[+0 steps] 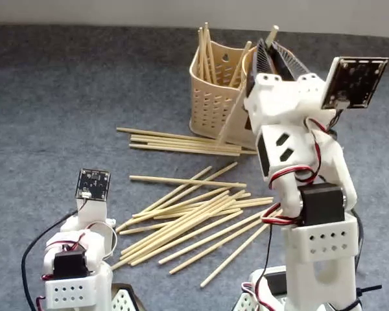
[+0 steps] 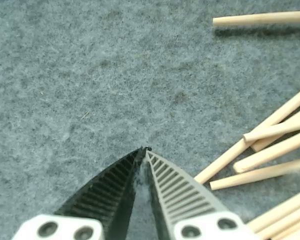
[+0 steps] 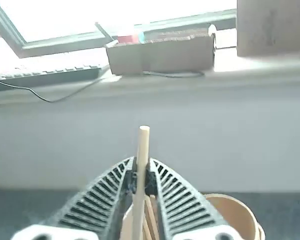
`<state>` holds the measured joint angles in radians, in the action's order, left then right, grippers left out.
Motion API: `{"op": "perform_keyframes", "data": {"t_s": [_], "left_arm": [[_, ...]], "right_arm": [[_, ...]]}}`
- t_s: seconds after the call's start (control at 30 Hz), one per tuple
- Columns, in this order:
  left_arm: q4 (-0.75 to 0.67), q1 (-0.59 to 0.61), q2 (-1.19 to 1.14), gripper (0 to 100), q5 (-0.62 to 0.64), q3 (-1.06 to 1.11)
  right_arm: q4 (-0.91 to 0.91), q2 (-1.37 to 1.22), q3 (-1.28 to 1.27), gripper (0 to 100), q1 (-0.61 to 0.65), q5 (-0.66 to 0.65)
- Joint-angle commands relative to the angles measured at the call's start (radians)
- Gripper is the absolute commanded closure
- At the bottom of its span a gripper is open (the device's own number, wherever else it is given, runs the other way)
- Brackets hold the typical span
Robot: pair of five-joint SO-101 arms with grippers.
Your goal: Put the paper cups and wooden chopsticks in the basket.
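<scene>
Your right arm is up high over the cream perforated plastic basket (image 1: 211, 103), which stands toward the far edge of the grey felt surface (image 1: 65, 97). The right gripper (image 3: 140, 167) has its ribbed black fingers clamped on one pale wooden chopstick (image 3: 143, 142). The stick runs upright between them, its blunt tip poking out above the fingertips. From the high view that gripper (image 1: 275, 55) sits above the basket's right side, with the stick's end showing over it.

Just beneath the gripper there's the rim of a tan paper cup (image 3: 237, 210); whether it stands inside the basket or right beside it, you cannot tell from here. Several chopsticks already stand on end in the basket, leaning against its left wall.

Plenty left on the felt, though. A neat row of chopsticks (image 1: 181, 142) lies flat just in front of the basket, and a bigger fanned pile (image 1: 188, 220) is spread across the middle of the surface, ends pointing toward the near left corner.

Your left arm (image 1: 78, 259) is low at the near left corner. Its gripper (image 2: 144, 150) has both fingers pressed together — tips meeting, nothing between them. It points down at bare felt, and the cut ends of the pile (image 2: 260, 160) lie close beside it, not touching.
</scene>
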<state>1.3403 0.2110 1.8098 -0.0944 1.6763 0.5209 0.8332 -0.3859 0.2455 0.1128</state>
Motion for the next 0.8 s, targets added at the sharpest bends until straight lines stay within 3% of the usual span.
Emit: {"op": "perform_keyframes", "data": {"t_s": [0.0, 0.5, 0.77], "left_arm": [[0.002, 0.007, 0.008, 98, -0.003, 0.019], [0.002, 0.007, 0.008, 98, -0.003, 0.019], [0.002, 0.007, 0.008, 98, -0.003, 0.019]], "right_arm": [[-0.185, -0.035, 0.056, 99.5, 0.019, -0.063], [-0.645, -0.232, 0.056, 99.5, 0.012, -0.064], [-0.685, -0.320, 0.048, 99.5, -0.013, -0.064]]}}
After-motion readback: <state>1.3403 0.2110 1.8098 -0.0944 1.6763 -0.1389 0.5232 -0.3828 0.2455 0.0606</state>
